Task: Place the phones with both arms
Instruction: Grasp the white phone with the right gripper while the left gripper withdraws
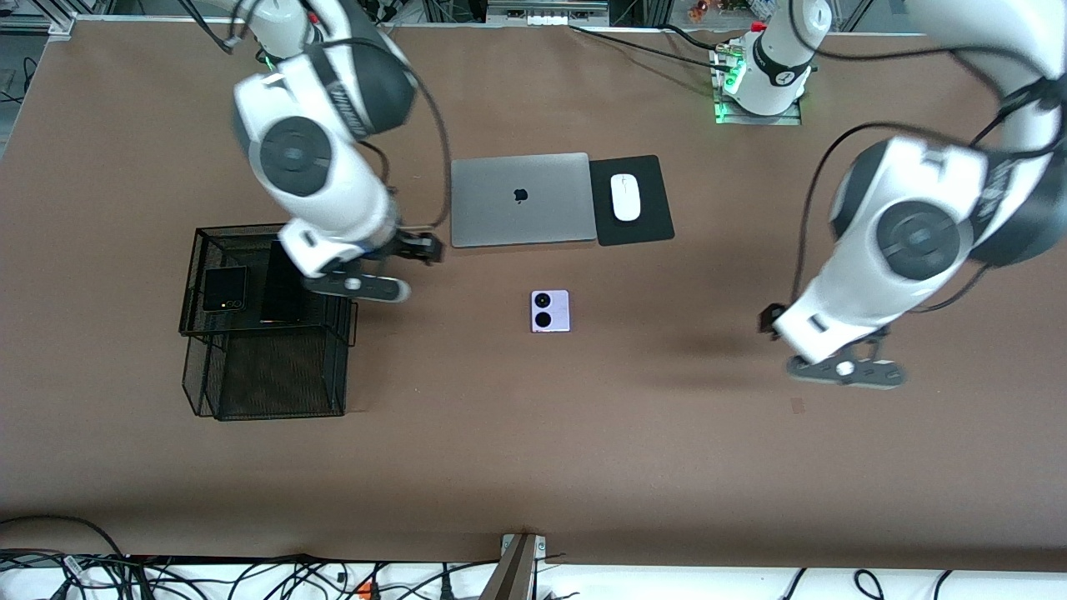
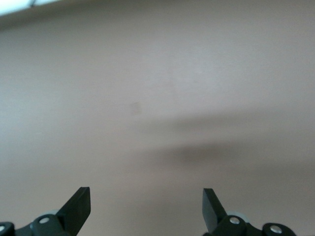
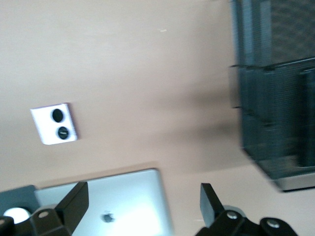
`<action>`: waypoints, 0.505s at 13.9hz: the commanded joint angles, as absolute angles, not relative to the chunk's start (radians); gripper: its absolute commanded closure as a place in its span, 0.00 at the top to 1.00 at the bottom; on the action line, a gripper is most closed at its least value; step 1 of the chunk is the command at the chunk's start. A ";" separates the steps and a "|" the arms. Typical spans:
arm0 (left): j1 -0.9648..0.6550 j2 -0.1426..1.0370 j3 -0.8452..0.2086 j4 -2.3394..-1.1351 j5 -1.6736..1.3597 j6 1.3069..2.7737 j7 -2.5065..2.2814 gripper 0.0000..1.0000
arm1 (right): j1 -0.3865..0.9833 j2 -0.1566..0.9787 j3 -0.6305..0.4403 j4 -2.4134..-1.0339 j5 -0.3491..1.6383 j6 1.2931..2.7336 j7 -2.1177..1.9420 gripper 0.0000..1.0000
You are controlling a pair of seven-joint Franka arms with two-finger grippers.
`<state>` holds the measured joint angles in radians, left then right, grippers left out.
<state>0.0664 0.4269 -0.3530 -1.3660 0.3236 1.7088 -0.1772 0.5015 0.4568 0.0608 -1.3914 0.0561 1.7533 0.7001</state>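
The lilac-white phone [image 1: 550, 311] with two black lenses lies on the table, nearer the front camera than the grey laptop; it also shows in the right wrist view [image 3: 54, 123]. The squarish black folded phone [image 1: 225, 288] and the long slim black slab [image 1: 282, 283] lie side by side on the upper tier of a black wire rack [image 1: 267, 392]. My right gripper [image 1: 358, 279] hangs open and empty over the table beside the rack, its fingers [image 3: 76, 201] wide apart. My left gripper [image 1: 846, 367] hangs open and empty over bare table toward the left arm's end, fingers [image 2: 78, 204] wide apart.
A closed grey laptop [image 1: 521, 198] lies beside a black mouse pad [image 1: 654, 221] with a white mouse [image 1: 625, 197]. The laptop [image 3: 113, 206] and the wire rack [image 3: 278, 113] show in the right wrist view. The table's front edge carries cables and a camera post.
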 commanded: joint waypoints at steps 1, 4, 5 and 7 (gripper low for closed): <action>0.121 0.312 -0.348 -1.391 0.246 1.646 -0.051 1.00 | 0.543 0.573 0.107 -1.272 0.023 1.791 0.828 1.00; 0.074 0.093 -0.182 -1.539 0.057 1.681 -0.037 1.00 | 0.626 0.646 0.118 -1.250 -0.028 1.897 0.980 1.00; 0.040 0.024 -0.125 -1.618 0.051 1.730 -0.037 1.00 | 0.646 0.673 0.118 -1.237 -0.029 1.911 1.003 1.00; 0.025 -0.102 -0.080 -1.780 0.044 1.828 -0.037 1.00 | 0.681 0.719 0.118 -1.195 -0.031 1.925 1.025 1.00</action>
<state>0.0576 0.0632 -0.1342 -1.5523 0.0709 1.7216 -0.0510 0.6608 0.6628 0.1152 -1.2756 -0.0153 1.9322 0.9883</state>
